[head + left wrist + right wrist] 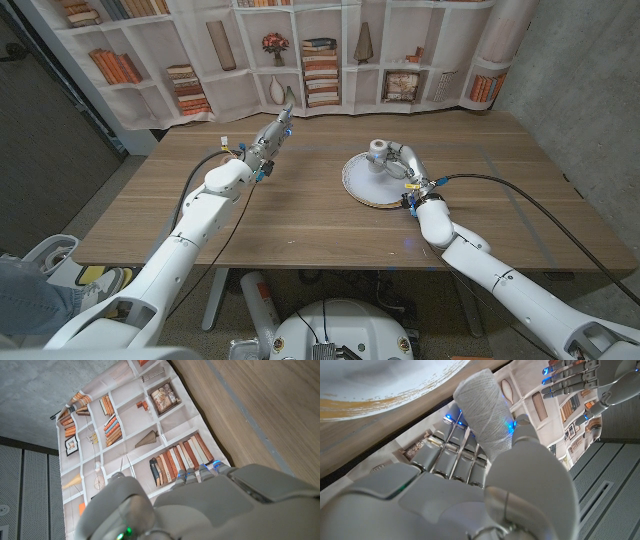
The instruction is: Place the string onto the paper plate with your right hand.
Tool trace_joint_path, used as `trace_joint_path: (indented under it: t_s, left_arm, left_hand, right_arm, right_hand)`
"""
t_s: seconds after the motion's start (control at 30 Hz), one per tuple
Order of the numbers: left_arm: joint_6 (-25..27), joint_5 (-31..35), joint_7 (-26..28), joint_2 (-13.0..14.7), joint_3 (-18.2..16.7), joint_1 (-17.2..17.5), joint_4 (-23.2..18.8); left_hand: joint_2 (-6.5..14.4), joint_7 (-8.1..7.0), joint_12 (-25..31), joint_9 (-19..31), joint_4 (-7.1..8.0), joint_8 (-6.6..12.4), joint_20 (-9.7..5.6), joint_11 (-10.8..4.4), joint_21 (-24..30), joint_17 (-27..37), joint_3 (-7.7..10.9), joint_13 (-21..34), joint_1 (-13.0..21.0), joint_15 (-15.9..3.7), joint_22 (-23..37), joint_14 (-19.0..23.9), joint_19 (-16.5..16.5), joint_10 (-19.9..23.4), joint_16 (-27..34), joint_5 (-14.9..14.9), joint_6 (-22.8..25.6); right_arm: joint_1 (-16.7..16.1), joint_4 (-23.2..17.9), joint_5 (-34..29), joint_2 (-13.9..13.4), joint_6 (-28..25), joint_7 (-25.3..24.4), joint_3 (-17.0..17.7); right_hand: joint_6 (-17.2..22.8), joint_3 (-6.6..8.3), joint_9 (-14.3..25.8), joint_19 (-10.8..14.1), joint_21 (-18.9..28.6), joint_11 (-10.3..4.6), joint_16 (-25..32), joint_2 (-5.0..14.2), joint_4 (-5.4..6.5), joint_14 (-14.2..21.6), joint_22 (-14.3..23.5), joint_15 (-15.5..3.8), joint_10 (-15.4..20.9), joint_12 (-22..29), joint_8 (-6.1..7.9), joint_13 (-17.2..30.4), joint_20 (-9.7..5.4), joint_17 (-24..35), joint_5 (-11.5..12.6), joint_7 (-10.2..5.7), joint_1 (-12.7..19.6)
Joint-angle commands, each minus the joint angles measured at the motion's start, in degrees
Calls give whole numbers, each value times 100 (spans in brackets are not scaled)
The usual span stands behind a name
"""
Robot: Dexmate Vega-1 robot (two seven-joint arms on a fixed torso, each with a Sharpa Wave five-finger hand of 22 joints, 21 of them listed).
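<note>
Take the paper plate as your reference; it lies on the wooden table, right of centre in the head view.

1. Left hand: you see it well to the left of the paper plate, toward the table's far edge, with its fingers stretched out together toward the bookshelf backdrop. It holds nothing. In the left wrist view the left hand points at the same backdrop.

2. Paper plate: round and white, with a thin tan band along its rim. In the right wrist view its rim shows close beside the string.

3. String: a small spool wound with pale grey-white thread, cylindrical, with fine wound ridges on its surface visible in the right wrist view. In the head view it sits upright over the far part of the paper plate. You cannot tell from these views whether its base touches the plate.

4. Right hand: it reaches over the plate's far right side, and its fingers and thumb wrap the string, gripping it.
</note>
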Motion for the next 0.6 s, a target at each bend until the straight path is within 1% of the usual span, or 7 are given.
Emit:
trace_joint_path:
  t_s: [0.03, 0.07, 0.13, 0.17, 0.47, 0.53, 0.6]
  left_arm:
    - [-23, 22, 13, -18, 27, -27, 32]
    - [-21, 4, -4, -24, 25, -35, 48]
    - [-23, 11, 1, -29, 30, -43, 57]
    - [-21, 8, -14, -27, 33, -51, 65]
    - [-49, 13, -4, -47, 25, -80, 116]
    - [-66, 6, -15, -53, 24, -85, 135]
    - [-50, 2, -25, -48, 23, -91, 141]
  left_hand:
    - [41, 5, 15, 17, 15, 0, 13, 28, 48, 26, -29, 13, 37, 24, 27, -253, -440, -45, 17, 24, 5]
    - [41, 6, 15, 17, 15, 0, 14, 27, 48, 26, -29, 13, 38, 23, 27, -255, -440, -44, 16, 24, 6]
    - [42, 4, 14, 17, 15, 2, 15, 24, 48, 26, -32, 13, 38, 22, 27, -256, -439, -47, 16, 23, 9]
    - [43, 5, 12, 17, 16, 1, 15, 24, 48, 26, -34, 13, 39, 23, 27, -257, -440, -52, 16, 23, 8]
    - [47, 5, 14, 17, 15, 0, 17, 24, 45, 26, -46, 13, 42, 19, 27, -259, -452, -48, 15, 23, 7]
    - [47, 7, 14, 17, 15, 0, 15, 27, 44, 26, -49, 13, 43, 17, 27, -259, -454, -49, 16, 23, 7]
    - [48, 5, 14, 17, 15, 0, 17, 25, 45, 26, -52, 13, 44, 19, 27, -259, -453, -50, 16, 23, 6]
  right_arm:
    - [162, 207, 70, 40, -189, 15, -81]
    - [174, 235, 68, 44, -187, 3, -89]
    - [199, 280, 65, 59, -218, -22, -103]
    - [216, 319, 68, 64, -205, -24, -114]
    - [304, 523, 44, 120, -231, -149, -185]
    - [314, 557, 61, 132, -228, -158, -195]
    - [326, 599, 77, 155, -233, -177, -206]
  right_hand:
    - [181, 8, 20, -13, 10, -45, -42, 323, 31, 9, 7, -692, 58, -27, -6, 6, -679, 7, -4, -160, 54]
    - [183, 7, 20, -14, 10, -28, -43, 323, 31, 8, 7, -692, 65, -26, -6, 6, -678, 8, -5, -159, 54]
    - [184, 4, 20, -16, 9, -43, -46, 324, 32, 8, 7, -690, 62, -32, -8, 6, -679, 7, -8, -156, 51]
    - [188, 1, 20, -17, 8, -21, -53, 322, 33, -1, 7, -688, 74, -32, -8, 7, -678, 5, -10, -148, 50]
    - [198, -9, 21, -47, -4, -71, -98, 322, 32, -63, 6, -685, 86, -48, -15, 7, -676, -10, -20, -165, 48]
    - [203, -10, 21, -50, -5, -42, -99, 327, 33, -57, 5, -687, 99, -49, -16, 7, -674, -13, -22, -172, 49]
    - [204, -11, 21, -52, -6, -59, -101, 329, 33, -53, 5, -689, 90, -56, -17, 7, -677, -14, -23, -168, 50]
